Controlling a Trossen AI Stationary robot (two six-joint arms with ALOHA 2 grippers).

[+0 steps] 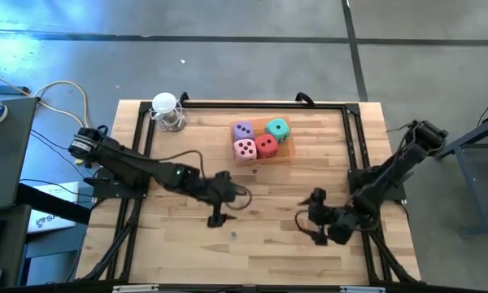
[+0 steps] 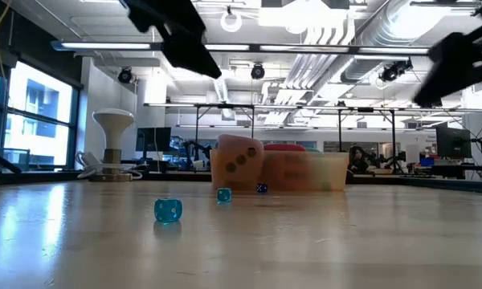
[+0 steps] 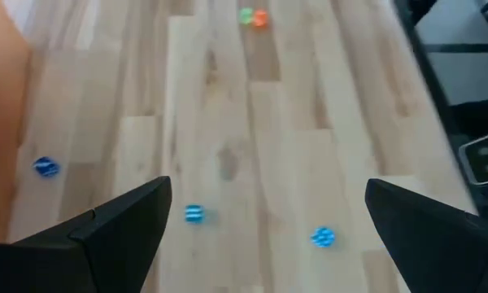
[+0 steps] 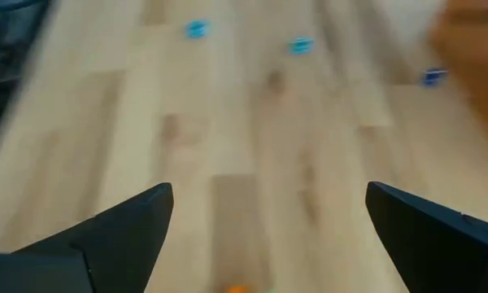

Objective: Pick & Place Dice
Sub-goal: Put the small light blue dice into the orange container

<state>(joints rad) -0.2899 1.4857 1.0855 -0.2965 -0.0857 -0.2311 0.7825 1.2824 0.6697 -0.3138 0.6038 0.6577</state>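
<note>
Low view: orange tray [image 2: 305,172] wall screens the dice; only the pink die [image 2: 238,159] rises clear above it, the red and teal dice show just a top sliver, and the purple die behind the tray cannot be seen. Both arms are cut by the upper edge, gripper fingers in frame.

High view: small beads in front of the tray are too small to identify; one speck [image 1: 254,170] just beside it.

Left wrist view: tray cut off at the edge, blurred. Right wrist view: beads [image 4: 301,46] near the tray are blurred, faces unreadable.
</note>
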